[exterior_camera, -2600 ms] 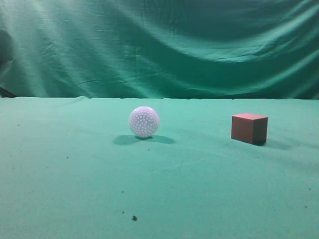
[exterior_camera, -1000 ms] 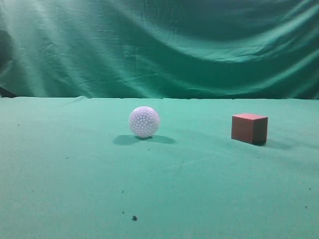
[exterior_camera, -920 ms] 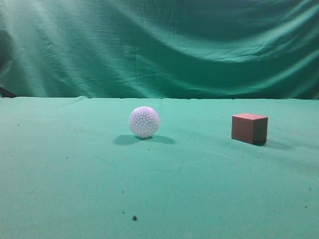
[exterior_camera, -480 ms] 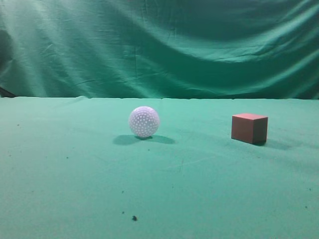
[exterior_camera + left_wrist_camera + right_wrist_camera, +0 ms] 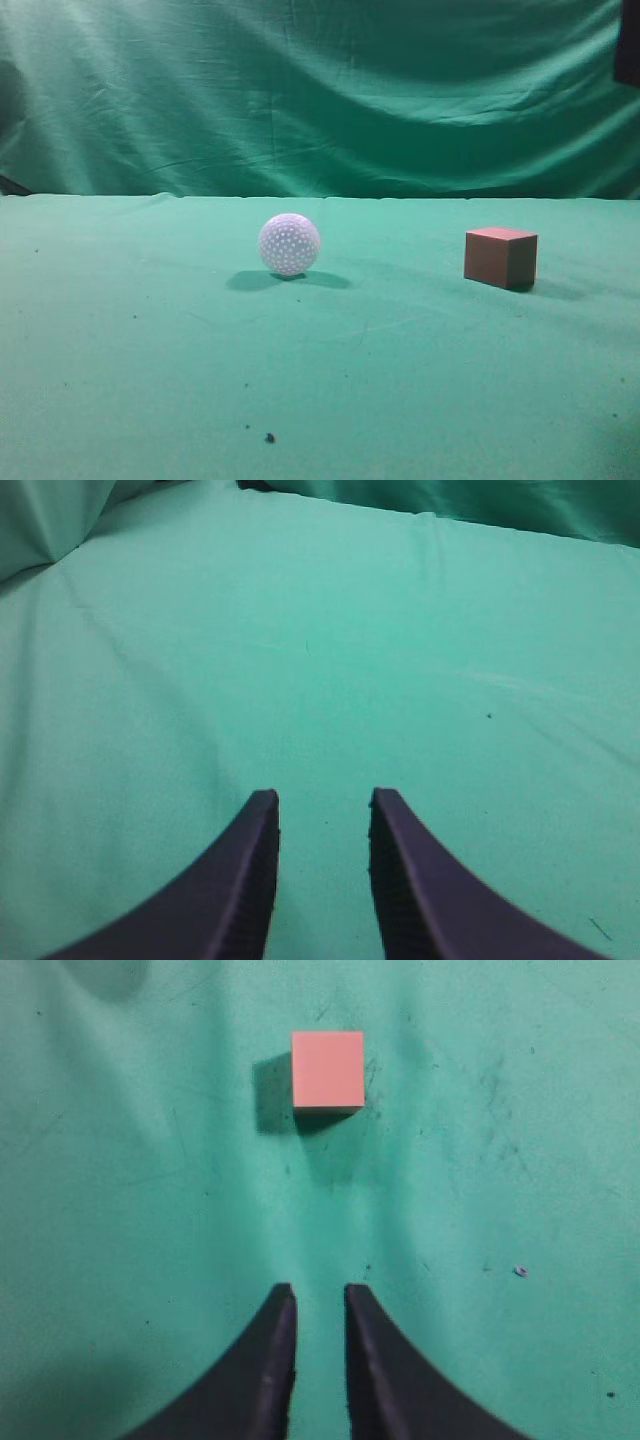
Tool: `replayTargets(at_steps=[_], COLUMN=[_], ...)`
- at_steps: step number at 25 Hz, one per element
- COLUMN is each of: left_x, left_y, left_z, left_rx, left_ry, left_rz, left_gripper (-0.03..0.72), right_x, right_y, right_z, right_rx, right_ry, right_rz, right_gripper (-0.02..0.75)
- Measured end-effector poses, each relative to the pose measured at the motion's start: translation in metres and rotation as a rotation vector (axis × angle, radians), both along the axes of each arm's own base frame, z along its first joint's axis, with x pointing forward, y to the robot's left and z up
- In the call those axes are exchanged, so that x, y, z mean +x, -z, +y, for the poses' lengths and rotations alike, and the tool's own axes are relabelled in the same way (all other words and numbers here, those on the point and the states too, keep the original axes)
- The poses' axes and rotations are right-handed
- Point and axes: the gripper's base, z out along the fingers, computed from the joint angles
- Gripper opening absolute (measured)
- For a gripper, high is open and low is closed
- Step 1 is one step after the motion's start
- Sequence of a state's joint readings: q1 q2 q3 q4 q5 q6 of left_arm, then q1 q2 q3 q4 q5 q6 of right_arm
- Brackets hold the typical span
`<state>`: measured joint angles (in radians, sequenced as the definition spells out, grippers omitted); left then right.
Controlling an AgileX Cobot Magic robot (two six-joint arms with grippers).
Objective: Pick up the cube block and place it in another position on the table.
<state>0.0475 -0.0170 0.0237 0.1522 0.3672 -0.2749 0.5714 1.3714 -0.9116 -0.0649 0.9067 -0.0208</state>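
Matte reddish cube block [image 5: 327, 1069] sits below the empty right hand [image 5: 320, 1300], its fingers narrowly parted.

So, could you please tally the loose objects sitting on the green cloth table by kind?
Small reddish-brown matte cube block: 1
Light pink-lilac white-dotted ball: 1
Total: 2 objects on the green cloth table
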Motion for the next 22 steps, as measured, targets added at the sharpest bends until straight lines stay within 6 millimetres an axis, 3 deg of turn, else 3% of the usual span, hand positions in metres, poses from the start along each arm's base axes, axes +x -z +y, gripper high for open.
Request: replayTargets(at_steps=[4,6,22], left_x=[0.0,0.0,0.0], left_y=[0.0,0.0,0.0], left_z=[0.0,0.0,0.0], left_rx=[0.0,0.0,0.0], left_ry=[0.0,0.0,0.0], left_rz=[0.0,0.0,0.0], left_gripper=[0.262,0.262,0.262], right_x=[0.022,0.03,0.073], right_y=[0.012,0.021,0.085], right_z=[0.015,0.02,0.048], right_rx=[-0.026,-0.037,-0.056], right_ry=[0.004,0.005,0.022], right_rz=[0.054,0.075,0.108], right_gripper=[0.498,0.566,0.552])
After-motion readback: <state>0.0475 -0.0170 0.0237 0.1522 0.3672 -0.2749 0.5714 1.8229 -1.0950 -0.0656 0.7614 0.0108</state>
